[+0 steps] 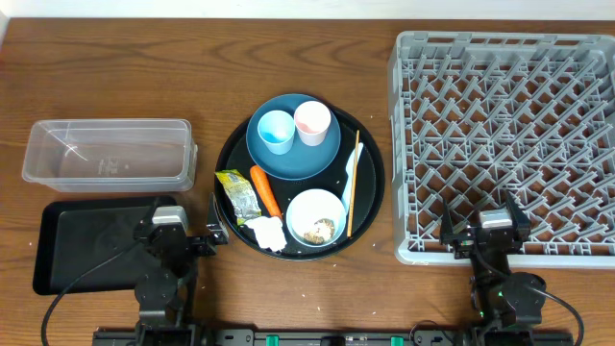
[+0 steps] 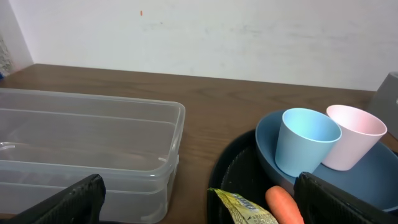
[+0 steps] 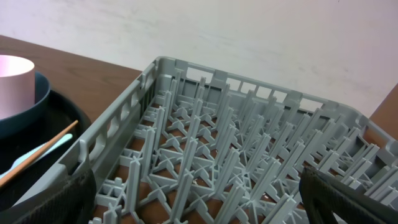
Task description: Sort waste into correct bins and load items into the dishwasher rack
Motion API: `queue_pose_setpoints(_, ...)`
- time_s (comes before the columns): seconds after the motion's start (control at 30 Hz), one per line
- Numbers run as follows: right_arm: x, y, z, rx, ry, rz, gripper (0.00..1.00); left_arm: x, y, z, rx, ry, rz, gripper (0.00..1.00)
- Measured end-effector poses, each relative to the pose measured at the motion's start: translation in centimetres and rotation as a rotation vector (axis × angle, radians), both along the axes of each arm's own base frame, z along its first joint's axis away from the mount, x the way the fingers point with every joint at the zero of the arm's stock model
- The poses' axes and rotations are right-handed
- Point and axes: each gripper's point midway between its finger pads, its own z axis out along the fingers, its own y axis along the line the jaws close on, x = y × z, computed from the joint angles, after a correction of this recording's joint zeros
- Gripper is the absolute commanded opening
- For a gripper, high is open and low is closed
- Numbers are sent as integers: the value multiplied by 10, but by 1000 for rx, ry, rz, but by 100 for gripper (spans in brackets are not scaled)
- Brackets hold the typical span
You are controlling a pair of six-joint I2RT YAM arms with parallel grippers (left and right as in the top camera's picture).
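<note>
Overhead, we see that the job has not really begun. Our left gripper sits low in the frame, over the right end of the shallow black tray. Its fingers are spread wide with nothing between them. Our right gripper sits at the bottom edge of the dishwasher rack, also spread wide and holding nothing.

All the waste is on the round black tray in the middle of the frame. The carrot lies just beside the wrapper on its right side. The tissue is right below them, next to the white bowl. The food scraps sit inside that bowl. None of this is in a bin yet. The clear tub at the left looks empty, and we see nothing in the part of the black tray that shows.

The dishes wait there too. The dark blue plate is at the top of the round tray, with the light-blue cup and the pink cup standing on it side by side. The spoon and the chopstick lie close together along the right side. The rack at the right shows only its pegs.

So we think everything is left to do: four bits of waste to sort and six things to load. The wrapper and carrot are nearest our left gripper, so they look like a good start.
</note>
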Motion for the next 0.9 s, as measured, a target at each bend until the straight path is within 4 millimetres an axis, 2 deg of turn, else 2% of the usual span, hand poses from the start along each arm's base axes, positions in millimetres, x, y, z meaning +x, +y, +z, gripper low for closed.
queue_pose_setpoints(0.37,0,0,0,0,0,0,99,2,-1,2,-12,-27,-6,98)
queue_pose_setpoints(0.5,0,0,0,0,0,0,99,1,-20,0,-104,-15,-109,98)
queue_pose_setpoints(0.7,0,0,0,0,0,0,99,-10,-67,4,-194,11,-379,98)
queue_pose_setpoints(0.83,0,0,0,0,0,0,99,-18,-80,5,-221,53,-457,98)
queue_pose_setpoints(0.9,0,0,0,0,0,0,99,-21,-83,16,-224,47,-478,98)
